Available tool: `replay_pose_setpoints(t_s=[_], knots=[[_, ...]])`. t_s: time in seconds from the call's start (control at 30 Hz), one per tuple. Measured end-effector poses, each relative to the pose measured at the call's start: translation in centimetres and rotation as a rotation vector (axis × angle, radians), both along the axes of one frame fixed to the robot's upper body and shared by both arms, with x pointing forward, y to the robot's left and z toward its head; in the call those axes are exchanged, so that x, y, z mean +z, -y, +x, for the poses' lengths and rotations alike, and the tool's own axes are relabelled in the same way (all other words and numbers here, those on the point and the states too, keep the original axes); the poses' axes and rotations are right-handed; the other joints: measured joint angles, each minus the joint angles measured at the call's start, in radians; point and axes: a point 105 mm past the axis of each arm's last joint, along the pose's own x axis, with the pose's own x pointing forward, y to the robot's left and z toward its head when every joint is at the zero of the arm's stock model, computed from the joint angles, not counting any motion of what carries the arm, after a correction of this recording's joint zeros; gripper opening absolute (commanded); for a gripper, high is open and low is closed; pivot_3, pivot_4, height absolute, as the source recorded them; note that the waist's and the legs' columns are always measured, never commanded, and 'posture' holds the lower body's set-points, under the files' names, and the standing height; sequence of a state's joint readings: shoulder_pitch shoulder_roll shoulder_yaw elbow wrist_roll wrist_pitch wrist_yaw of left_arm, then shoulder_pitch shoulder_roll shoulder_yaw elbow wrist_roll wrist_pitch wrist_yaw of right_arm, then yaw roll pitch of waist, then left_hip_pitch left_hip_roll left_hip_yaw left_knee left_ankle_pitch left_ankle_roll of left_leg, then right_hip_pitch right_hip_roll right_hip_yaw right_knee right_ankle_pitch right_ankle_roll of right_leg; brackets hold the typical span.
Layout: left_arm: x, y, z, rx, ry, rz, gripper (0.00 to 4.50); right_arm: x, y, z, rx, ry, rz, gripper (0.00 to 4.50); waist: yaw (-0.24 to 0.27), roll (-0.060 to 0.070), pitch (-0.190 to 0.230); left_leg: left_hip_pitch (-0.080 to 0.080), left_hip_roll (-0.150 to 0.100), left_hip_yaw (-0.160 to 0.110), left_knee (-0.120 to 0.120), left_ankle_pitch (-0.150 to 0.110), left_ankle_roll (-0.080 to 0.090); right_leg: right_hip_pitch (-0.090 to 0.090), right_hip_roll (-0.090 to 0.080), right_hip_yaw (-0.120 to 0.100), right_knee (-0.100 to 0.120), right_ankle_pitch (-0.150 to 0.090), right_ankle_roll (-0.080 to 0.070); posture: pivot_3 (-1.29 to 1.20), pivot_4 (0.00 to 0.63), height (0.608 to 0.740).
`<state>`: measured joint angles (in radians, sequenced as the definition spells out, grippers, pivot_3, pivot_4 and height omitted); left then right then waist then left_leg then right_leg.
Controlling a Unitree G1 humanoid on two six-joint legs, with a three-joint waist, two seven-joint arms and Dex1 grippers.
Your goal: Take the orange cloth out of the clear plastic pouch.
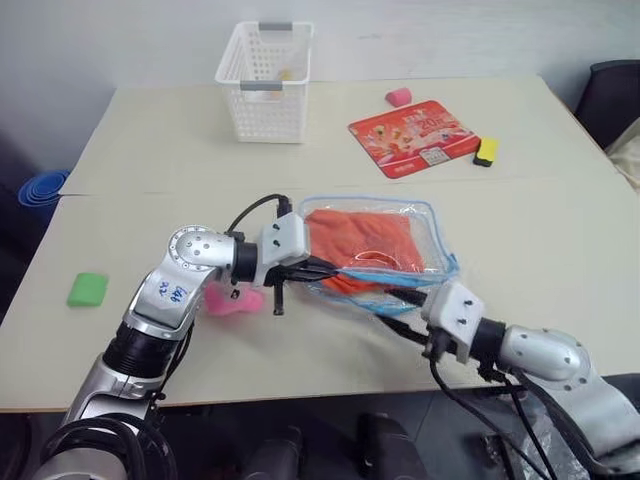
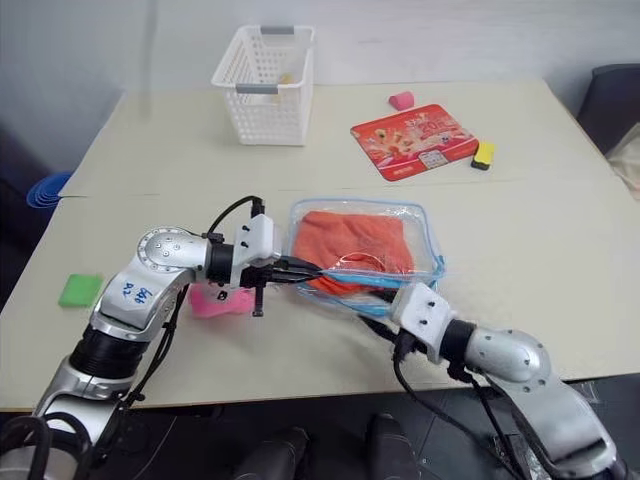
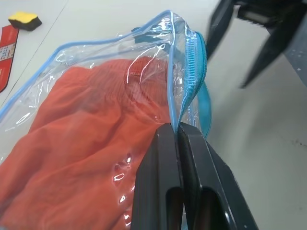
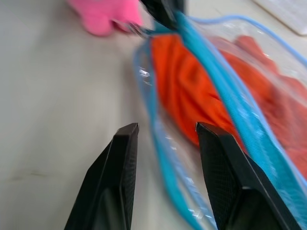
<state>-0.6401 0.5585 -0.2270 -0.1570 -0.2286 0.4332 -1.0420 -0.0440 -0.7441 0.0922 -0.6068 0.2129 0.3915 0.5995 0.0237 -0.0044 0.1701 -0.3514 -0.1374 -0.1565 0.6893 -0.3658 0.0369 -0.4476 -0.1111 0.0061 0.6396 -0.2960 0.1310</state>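
A two-armed robot works at a beige table (image 1: 560,250) to free the orange cloth (image 1: 362,240) from the clear plastic pouch (image 1: 432,232), which lies flat near the table's front edge with the cloth wholly inside it. The left gripper (image 3: 178,132) is clamped shut on the pouch's upper lip beside the blue zipper tape, lifting that edge so the mouth gapes toward the robot. The right gripper (image 4: 165,129) hovers at the mouth with its jaws parted, one finger outside the lower lip and the other in front of the opening; it holds nothing yet. The step in hand appears to be grasping the lower lip to open the pouch. To do it well, the left grip should likely hold the lip high and steady, while the right fingers slide over the lower lip, deep enough to pinch the vinyl wall and not a fold of fabric. Later, a slow pull on the cloth toward the robot, with the pouch anchored, should keep the bag from dragging along. The pink plush charm (image 1: 235,300) lies just beside the left wrist.
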Motion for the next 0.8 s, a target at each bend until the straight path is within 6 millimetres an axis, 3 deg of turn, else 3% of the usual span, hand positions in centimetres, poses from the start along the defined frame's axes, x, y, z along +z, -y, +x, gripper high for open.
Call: replay_pose_setpoints(t_s=[0.03,0.13,0.27,0.5,0.63,0.8], knots=[[0.2,0.1,0.0,-0.001,0.005,0.000,0.00,0.0,0.2,0.5,-0.020,0.017,-0.019,1.95,0.001,0.000,0.000,0.000,0.000,0.000,0.000,0.000,0.000,0.000,0.000,0.000,0.000,0.000,0.000,0.00,0.150,0.740],[0.5,0.2,0.0,-0.005,0.010,-0.001,0.00,-0.2,0.2,1.2,-0.054,0.027,-0.006,1.39,0.001,0.000,0.000,0.000,0.000,-0.001,0.000,0.000,0.000,0.000,0.000,0.000,0.000,0.000,0.000,0.00,0.150,0.740],[0.5,0.2,0.0,-0.005,0.010,-0.001,0.00,-0.5,0.2,2.0,-0.061,0.089,-0.082,0.01,0.001,0.000,0.000,0.000,-0.001,0.000,0.000,0.000,0.000,0.000,0.000,0.000,-0.001,0.000,0.000,0.00,0.150,0.740],[0.6,0.3,-0.1,-0.005,0.007,0.000,0.00,-1.1,0.1,2.2,-0.016,0.210,-0.244,0.01,0.001,0.000,0.000,0.000,0.000,-0.001,0.000,0.000,0.000,0.000,0.000,0.000,-0.001,0.000,0.000,0.00,0.150,0.740],[0.6,0.3,-0.1,-0.003,0.002,-0.004,0.00,-1.4,-0.4,2.4,0.004,0.247,-0.283,0.89,0.001,0.000,0.000,0.000,0.000,-0.001,0.000,0.000,0.000,0.000,0.000,0.000,-0.001,0.000,0.000,0.00,0.150,0.740],[0.6,0.4,-0.2,-0.002,0.000,-0.005,0.00,-1.7,-0.4,2.4,-0.008,0.234,-0.264,2.56,0.001,0.000,0.000,0.000,0.000,0.000,0.000,0.000,0.000,0.000,0.000,0.000,-0.001,0.000,0.000,0.00,0.150,0.740]])
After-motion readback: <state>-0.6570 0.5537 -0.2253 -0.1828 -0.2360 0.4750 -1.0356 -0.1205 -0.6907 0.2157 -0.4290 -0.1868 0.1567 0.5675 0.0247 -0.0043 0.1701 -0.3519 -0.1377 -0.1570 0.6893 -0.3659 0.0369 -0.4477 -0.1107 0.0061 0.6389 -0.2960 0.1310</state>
